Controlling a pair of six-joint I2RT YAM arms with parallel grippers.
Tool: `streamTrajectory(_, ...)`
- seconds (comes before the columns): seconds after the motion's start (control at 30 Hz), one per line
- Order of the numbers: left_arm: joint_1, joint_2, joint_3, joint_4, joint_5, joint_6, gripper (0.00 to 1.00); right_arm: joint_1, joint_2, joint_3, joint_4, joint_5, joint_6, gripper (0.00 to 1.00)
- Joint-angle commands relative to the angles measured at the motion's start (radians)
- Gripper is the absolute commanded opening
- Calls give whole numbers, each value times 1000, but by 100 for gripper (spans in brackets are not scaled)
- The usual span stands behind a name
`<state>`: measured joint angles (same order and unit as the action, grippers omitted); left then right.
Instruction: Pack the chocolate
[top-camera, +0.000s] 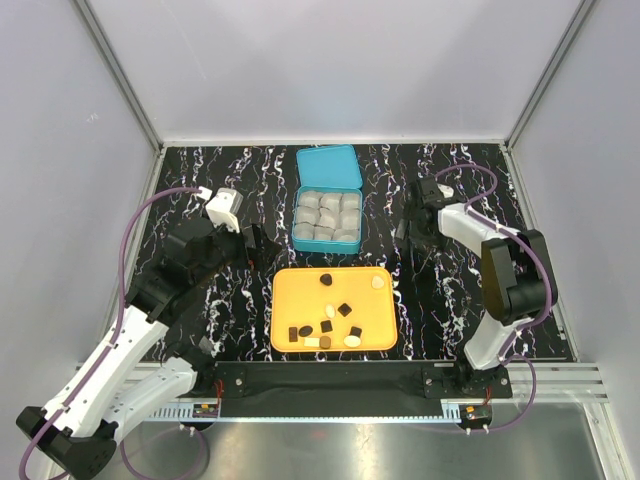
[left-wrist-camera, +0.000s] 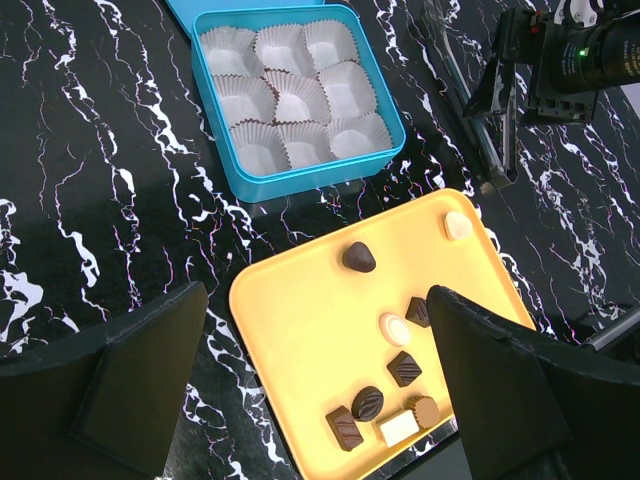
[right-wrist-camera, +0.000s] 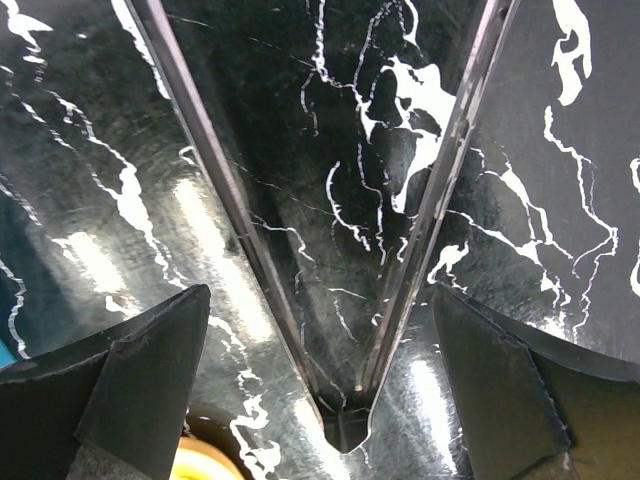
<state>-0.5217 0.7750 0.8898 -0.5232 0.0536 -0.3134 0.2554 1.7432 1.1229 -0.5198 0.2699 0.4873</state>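
Several chocolates, dark brown and cream-white, lie loose on the orange tray (top-camera: 290, 300), such as a dark one (top-camera: 326, 279) and a cream one (top-camera: 378, 282). In the left wrist view they show as a dark piece (left-wrist-camera: 358, 257), a cream oval (left-wrist-camera: 395, 328) and a cluster near the tray's (left-wrist-camera: 290, 330) near edge. My left gripper (top-camera: 255, 243) is open and empty, hovering over the table left of the tin. My right gripper (top-camera: 408, 240) is open above the table right of the tin, its fingers astride metal tongs (right-wrist-camera: 345, 415) without touching them.
A blue tin (top-camera: 300, 215) with empty white paper cups (left-wrist-camera: 290, 95) stands behind the tray, its lid (top-camera: 329, 168) open at the back. The tongs (left-wrist-camera: 478, 150) lie on the black marbled table under the right gripper (left-wrist-camera: 505, 85). Grey walls enclose the table.
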Motion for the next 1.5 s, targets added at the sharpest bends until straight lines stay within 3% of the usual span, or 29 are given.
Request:
streamTrajectory(0.0,3,-6,-3,43,5,14,99,-15,-2,-12,49,0,-32,100)
streamTrajectory(0.4,3,-3,-5,45,6,16,99,-62,38,-67,182,-126,-93,100)
streamTrajectory(0.6,3,-2,-5,46,8,16,99,-67,90,-23,144,-121,-96,98)
streamTrajectory(0.9,3,-8,-6,45,2,17,99,-67,101,-6,127,-124,-99,88)
streamTrajectory(1.1,3,-11,-6,43,2,17,99,-65,78,8,89,-110,-131,69)
streamTrajectory(1.47,3,-14,-8,45,0,16,99,-64,-91,104,-123,-212,-194,62)
